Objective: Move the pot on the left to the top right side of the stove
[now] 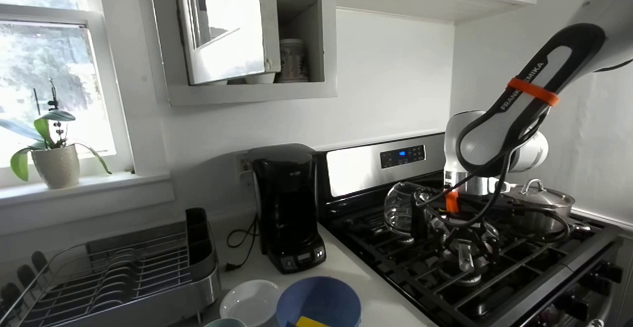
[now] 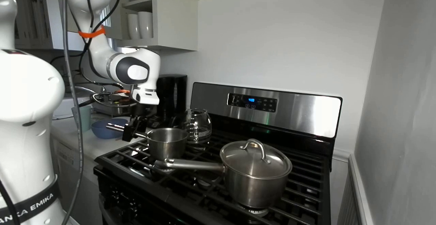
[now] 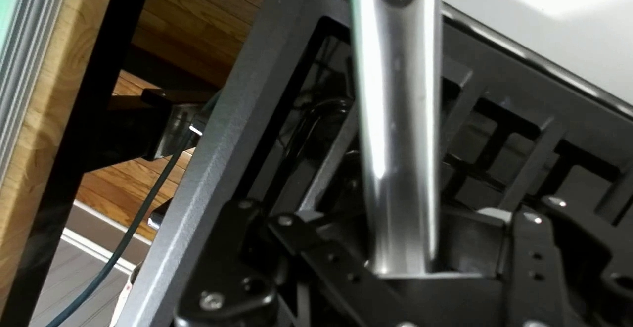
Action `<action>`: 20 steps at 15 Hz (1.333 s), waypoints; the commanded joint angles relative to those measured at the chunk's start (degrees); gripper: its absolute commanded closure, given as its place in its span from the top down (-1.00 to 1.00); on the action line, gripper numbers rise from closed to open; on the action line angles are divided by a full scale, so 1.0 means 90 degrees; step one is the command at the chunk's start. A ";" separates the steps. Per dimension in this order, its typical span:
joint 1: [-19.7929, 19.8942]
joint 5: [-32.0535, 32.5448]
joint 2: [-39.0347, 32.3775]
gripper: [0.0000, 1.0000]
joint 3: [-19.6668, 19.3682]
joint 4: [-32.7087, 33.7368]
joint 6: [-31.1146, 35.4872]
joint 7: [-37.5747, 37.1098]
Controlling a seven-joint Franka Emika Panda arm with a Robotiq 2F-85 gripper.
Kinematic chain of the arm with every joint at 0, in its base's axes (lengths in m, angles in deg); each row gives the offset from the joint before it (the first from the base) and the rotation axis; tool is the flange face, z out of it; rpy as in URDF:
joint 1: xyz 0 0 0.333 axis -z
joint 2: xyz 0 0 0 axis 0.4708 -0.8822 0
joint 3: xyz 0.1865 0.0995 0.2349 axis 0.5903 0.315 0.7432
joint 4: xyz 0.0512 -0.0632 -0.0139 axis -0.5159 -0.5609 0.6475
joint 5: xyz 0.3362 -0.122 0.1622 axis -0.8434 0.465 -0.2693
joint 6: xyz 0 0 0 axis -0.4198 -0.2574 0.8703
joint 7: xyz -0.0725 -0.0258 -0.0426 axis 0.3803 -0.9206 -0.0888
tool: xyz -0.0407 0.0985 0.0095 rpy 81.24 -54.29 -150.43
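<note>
At the left front of the stove (image 2: 306,116), clamped with the tool (image 3: 404,238) across the long handle (image 3: 400,119) of the pot (image 2: 167,148); closed in to the handle's width from both sides. Gripped there, presumably, as the one part slim enough to pinch, and to avoid the glass carafe (image 2: 197,126) near the pot's back. Upright beside the tool, with the body lower and towards the stove's middle, and with the free end of the handle opposite. Hard to tell whether lifted off the grates (image 3: 526,166). Likely to twist under one-sided weight; best steered behind the lidded pot (image 2: 255,189).
</note>
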 commanded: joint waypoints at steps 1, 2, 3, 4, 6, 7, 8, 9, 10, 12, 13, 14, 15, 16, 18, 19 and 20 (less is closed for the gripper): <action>-0.0071 -0.0032 -0.0250 -0.96 -0.0050 0.0005 0.0273 0.0026; -0.0074 -0.0016 -0.0299 -0.89 -0.0051 0.0005 0.0307 0.0026; -0.0077 -0.0005 -0.0329 -0.76 -0.0053 0.0006 0.0337 0.0029; -0.0082 0.0002 -0.0343 -0.39 -0.0054 0.0007 0.0365 0.0039; -0.0081 0.0083 -0.0332 -0.10 -0.0053 0.0008 0.0388 0.0041; -0.0072 0.0178 -0.0291 0.06 -0.0055 0.0008 0.0390 0.0044; -0.0064 0.0263 -0.0228 0.19 -0.0057 0.0009 0.0382 0.0033; -0.0055 0.0358 -0.0147 0.31 -0.0058 0.0013 0.0366 0.0001; -0.0054 0.0426 -0.0090 0.47 -0.0055 0.0021 0.0353 -0.0013; -0.0042 0.0600 0.0171 0.75 -0.0048 -0.0107 0.0409 -0.0053; -0.0023 0.0681 0.0260 0.87 -0.0050 -0.0128 0.0469 -0.0063; 0.0015 0.0818 0.0249 0.97 -0.0052 -0.0031 0.0470 -0.0095; 0.0082 0.1100 0.0286 0.97 -0.0037 -0.0013 0.0520 -0.0216; 0.0113 0.1222 0.0365 1.00 -0.0029 -0.0053 0.0531 -0.0227; 0.0189 0.1492 0.0425 1.00 -0.0008 -0.0042 0.0580 -0.0282; 0.0227 0.1610 0.0446 1.00 0.0004 -0.0033 0.0570 -0.0325; 0.0258 0.1720 0.0456 0.93 0.0015 -0.0032 0.0577 -0.0366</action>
